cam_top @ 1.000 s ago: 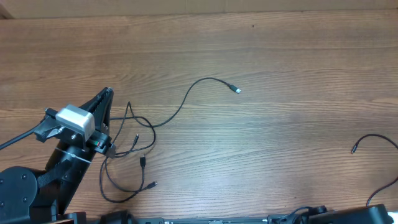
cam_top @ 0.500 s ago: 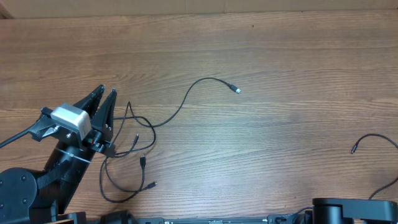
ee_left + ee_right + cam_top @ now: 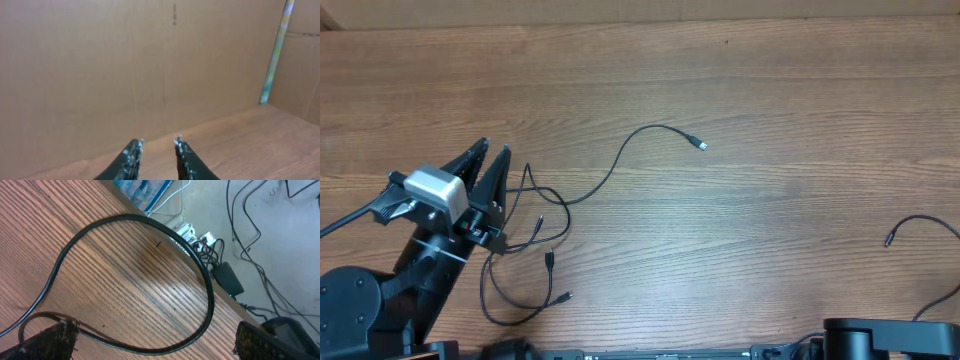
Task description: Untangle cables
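Observation:
Several thin black cables (image 3: 532,232) lie tangled on the wooden table at the left. One long cable (image 3: 620,160) runs out of the tangle to a silvery tip (image 3: 701,145). My left gripper (image 3: 492,150) hovers just left of the tangle, open a little, with nothing between its fingers (image 3: 134,152). In the left wrist view that gripper (image 3: 156,146) points at a cardboard wall. Another black cable (image 3: 920,222) lies apart at the far right. My right gripper (image 3: 155,329) stands wide open over a loop of black cable (image 3: 202,280), without touching it.
A cardboard wall (image 3: 100,65) rises behind the table's far edge. The right wrist view shows the table's edge (image 3: 235,307), with floor wires and a power adapter (image 3: 227,277) beyond it. The right arm's base (image 3: 880,340) sits at the front right.
The left gripper's jaws have parted from shut to slightly open. The cables have not moved.

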`<action>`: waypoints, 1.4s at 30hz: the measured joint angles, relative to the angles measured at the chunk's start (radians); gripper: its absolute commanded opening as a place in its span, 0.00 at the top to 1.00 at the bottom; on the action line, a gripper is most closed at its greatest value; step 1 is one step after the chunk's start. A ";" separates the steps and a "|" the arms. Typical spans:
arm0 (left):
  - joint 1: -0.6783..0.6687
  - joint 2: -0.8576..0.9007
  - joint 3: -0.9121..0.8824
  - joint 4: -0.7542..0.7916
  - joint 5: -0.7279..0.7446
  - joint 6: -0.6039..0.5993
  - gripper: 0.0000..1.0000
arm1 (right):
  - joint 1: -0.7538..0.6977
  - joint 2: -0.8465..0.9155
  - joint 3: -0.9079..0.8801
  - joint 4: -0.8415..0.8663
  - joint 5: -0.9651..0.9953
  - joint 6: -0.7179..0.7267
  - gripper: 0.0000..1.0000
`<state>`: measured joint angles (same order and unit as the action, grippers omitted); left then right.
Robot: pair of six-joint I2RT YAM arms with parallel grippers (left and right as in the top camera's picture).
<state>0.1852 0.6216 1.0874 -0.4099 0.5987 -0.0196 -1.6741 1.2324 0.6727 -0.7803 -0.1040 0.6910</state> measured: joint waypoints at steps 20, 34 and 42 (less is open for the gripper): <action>0.000 0.000 0.000 -0.036 -0.103 -0.004 0.57 | 0.006 0.008 0.000 0.176 -0.348 -0.259 0.00; 0.000 0.000 0.000 -0.040 -0.103 -0.004 0.56 | 0.473 0.153 0.000 0.275 -0.258 -0.326 0.00; 0.000 0.000 0.000 -0.040 -0.103 -0.004 0.56 | 0.524 0.158 0.005 0.271 -0.035 -0.269 0.00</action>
<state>0.1852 0.6216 1.0874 -0.4496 0.4953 -0.0235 -1.1503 1.3907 0.6773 -0.5095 -0.1390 0.4225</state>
